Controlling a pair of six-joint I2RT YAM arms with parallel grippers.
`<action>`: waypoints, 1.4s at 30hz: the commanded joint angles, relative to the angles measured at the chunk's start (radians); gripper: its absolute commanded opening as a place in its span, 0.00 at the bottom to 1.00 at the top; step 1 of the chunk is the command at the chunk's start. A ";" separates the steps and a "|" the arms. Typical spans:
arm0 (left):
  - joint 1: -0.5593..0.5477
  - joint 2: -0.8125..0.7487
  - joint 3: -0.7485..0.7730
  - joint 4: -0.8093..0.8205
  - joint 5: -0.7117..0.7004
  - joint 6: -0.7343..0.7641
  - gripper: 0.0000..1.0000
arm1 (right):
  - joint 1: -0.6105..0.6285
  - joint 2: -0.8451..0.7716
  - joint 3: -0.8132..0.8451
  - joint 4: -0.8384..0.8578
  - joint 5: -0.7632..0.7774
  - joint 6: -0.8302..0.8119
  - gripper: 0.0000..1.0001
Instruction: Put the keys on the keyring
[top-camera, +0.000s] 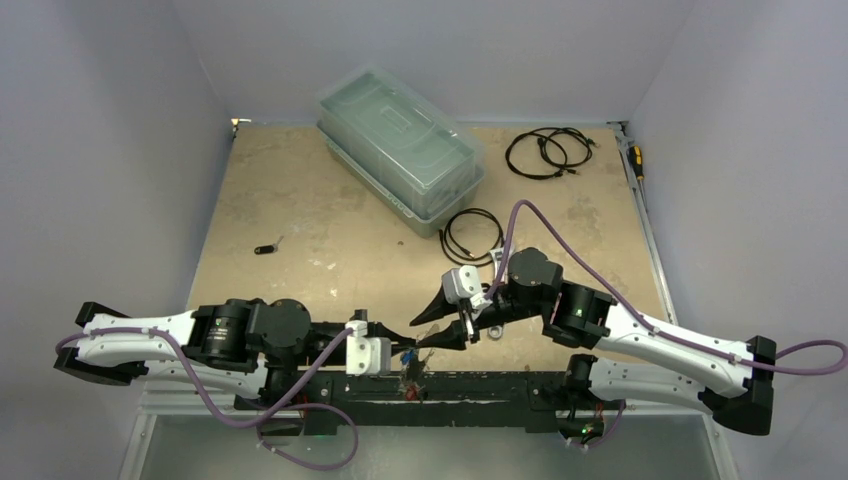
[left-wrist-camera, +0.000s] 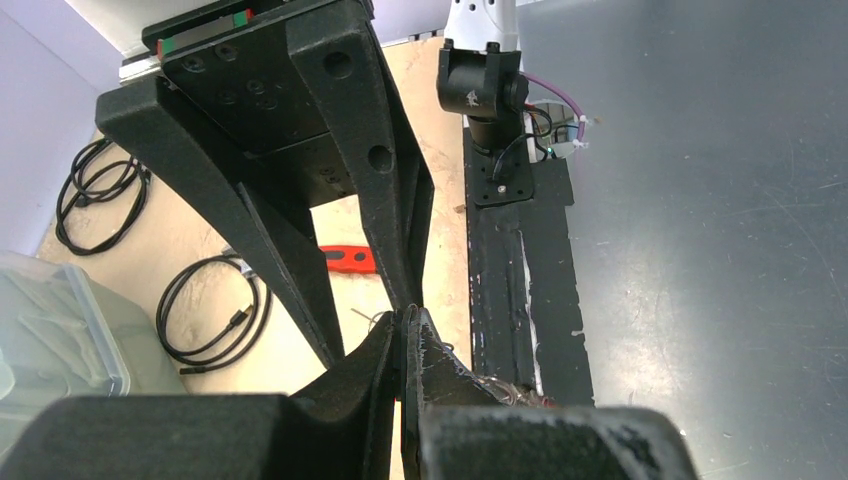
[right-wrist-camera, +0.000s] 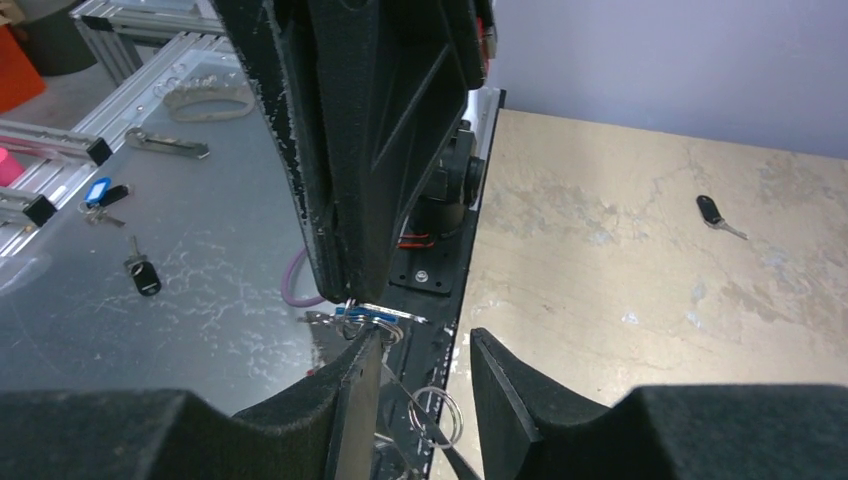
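Since the keyring (right-wrist-camera: 420, 402) looks light, springy and slippery, pinch its wire edge-on: left claw (right-wrist-camera: 352, 298) clenched on the keyring, right claw (right-wrist-camera: 427, 340) released.

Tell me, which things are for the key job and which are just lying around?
For the job:
- small blue-tagged metal key, hanging below the shut left gripper
- thin silvery metal keyring, by the open right gripper
- black-tagged metal key, lying alone

Just lying about:
- clear plastic lidded box
- black coiled cables
- red-handled wrench
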 joint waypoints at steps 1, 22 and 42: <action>-0.001 -0.008 0.052 0.076 -0.007 0.018 0.00 | 0.003 -0.012 -0.012 0.035 -0.063 0.006 0.40; -0.001 -0.019 0.049 0.088 -0.036 0.019 0.00 | 0.003 -0.013 -0.045 0.114 -0.106 0.049 0.27; 0.000 -0.043 -0.020 0.119 -0.301 -0.043 0.01 | 0.003 -0.001 -0.094 0.126 0.336 0.153 0.52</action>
